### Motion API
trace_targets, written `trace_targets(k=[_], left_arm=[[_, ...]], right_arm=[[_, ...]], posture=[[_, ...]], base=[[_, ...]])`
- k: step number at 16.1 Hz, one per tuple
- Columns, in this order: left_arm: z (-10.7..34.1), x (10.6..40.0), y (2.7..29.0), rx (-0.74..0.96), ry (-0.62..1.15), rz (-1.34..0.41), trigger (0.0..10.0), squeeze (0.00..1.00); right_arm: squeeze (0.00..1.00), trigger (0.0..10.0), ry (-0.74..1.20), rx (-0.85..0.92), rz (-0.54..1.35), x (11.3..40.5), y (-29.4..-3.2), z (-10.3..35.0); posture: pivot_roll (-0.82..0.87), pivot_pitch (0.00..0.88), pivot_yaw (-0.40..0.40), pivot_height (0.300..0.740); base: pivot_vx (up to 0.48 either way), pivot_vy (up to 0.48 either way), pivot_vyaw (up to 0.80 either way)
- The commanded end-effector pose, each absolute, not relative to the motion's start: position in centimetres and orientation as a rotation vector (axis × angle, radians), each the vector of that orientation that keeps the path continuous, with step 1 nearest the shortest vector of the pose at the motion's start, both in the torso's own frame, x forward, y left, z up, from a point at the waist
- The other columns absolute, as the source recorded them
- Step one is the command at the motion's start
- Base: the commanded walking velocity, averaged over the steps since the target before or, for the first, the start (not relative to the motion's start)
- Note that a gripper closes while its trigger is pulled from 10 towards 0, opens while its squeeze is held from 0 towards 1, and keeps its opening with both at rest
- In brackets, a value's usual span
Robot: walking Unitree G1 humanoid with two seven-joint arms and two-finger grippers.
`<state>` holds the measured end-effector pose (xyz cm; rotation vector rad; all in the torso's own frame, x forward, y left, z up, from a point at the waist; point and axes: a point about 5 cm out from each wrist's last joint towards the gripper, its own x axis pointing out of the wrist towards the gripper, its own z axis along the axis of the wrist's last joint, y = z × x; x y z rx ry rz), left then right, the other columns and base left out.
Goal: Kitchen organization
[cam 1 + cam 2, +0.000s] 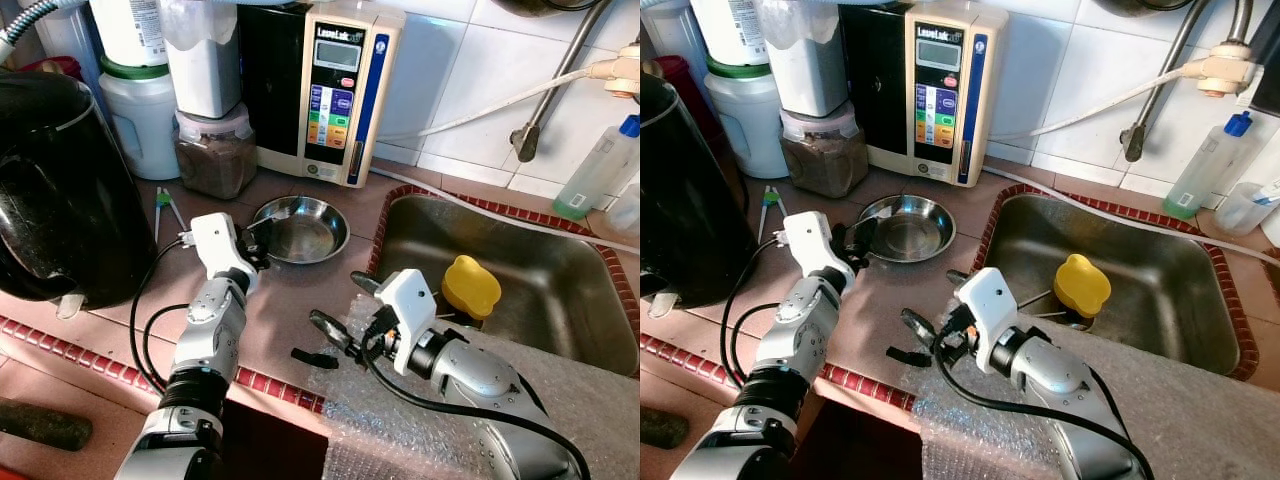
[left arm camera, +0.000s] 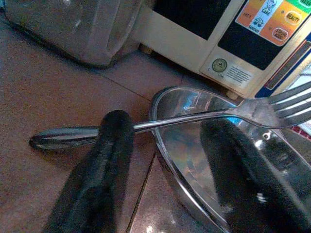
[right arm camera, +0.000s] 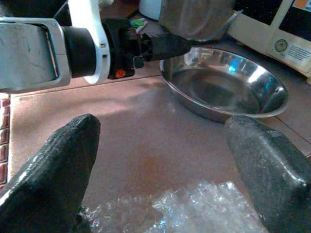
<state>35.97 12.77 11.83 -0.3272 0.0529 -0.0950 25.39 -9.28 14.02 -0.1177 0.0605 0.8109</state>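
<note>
Over the steel bowl's [image 1: 300, 229] rim, a fork lay crosswise at my open left hand [image 2: 165, 145], tines above the basin, apparently for dropping in; my right hand [image 3: 160, 170] hovered unclenched above the bench [image 1: 290, 300].

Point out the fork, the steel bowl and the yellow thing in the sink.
fork [image 2: 194, 116]: left wrist view, mid-handle.
steel bowl [image 1: 305, 232]: left eye view, inner bottom.
yellow thing [image 1: 471, 286]: left eye view, top surface.
</note>
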Motion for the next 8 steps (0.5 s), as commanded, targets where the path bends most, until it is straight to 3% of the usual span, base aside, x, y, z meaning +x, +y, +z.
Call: trace_targets(k=[1,8], left_arm=[[12.39,36.31,12.34,-0.319,0.037,-0.111,0.0,0.0],[12.88,36.32,11.99,-0.282,-0.015,-0.137,0.0,0.0]], right_arm=[[0.0,10.0,0.051,-0.134,0.788,25.65,-9.76,14.32],[0.0,10.0,0.044,-0.144,0.767,25.96,-10.04,14.46]], posture=[[0.05,0.0,-0.05,0.74],[0.05,0.0,-0.056,0.74]], base=[[0.0,0.0,0.0],[0.0,0.0,0.0]])
